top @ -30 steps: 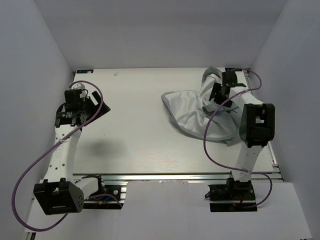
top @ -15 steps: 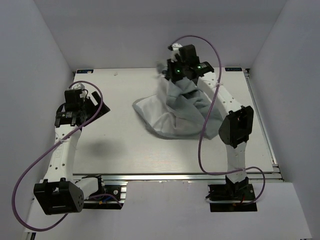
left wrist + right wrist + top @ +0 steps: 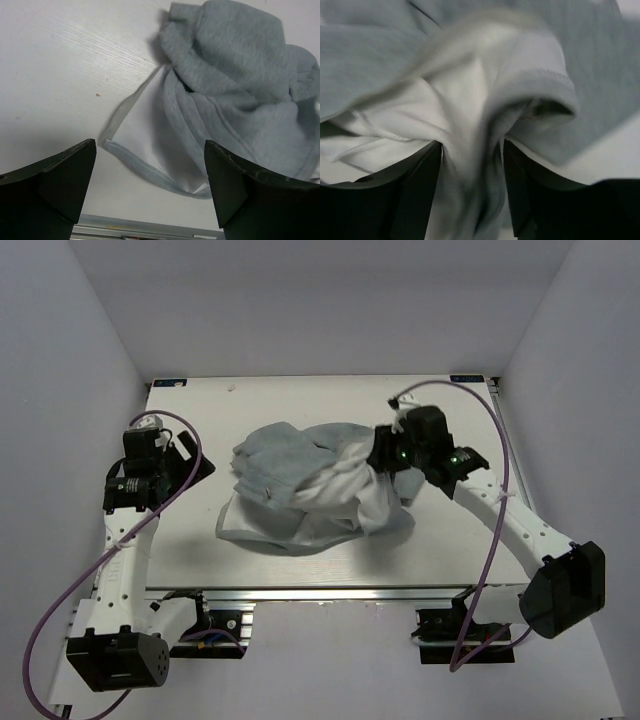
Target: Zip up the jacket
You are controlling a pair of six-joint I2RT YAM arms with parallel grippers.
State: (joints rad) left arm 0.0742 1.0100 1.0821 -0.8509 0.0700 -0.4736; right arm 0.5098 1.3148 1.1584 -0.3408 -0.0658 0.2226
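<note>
The light grey jacket point(image 3: 290, 485) lies crumpled in a heap at the middle of the table, with paler lining point(image 3: 335, 502) showing on its right and front. My right gripper point(image 3: 385, 455) is at the heap's right side. In the right wrist view, a bunch of the jacket point(image 3: 470, 75) is pinched between that gripper's point(image 3: 472, 170) dark fingers point(image 3: 415, 190). My left gripper point(image 3: 185, 455) hovers left of the heap, open and holding nothing. In its wrist view, the jacket point(image 3: 235, 85) with its banded edge point(image 3: 145, 167) lies ahead of the left gripper point(image 3: 150, 175). I cannot make out the zipper.
The white table point(image 3: 250, 410) is boxed in by pale walls at the back and both sides. An aluminium rail point(image 3: 330, 592) runs along the near edge. Purple cables loop over both arms point(image 3: 495, 540).
My right arm has swung from the far right corner toward the table's middle, dragging the jacket leftward and nearer. The left arm has barely shifted.
</note>
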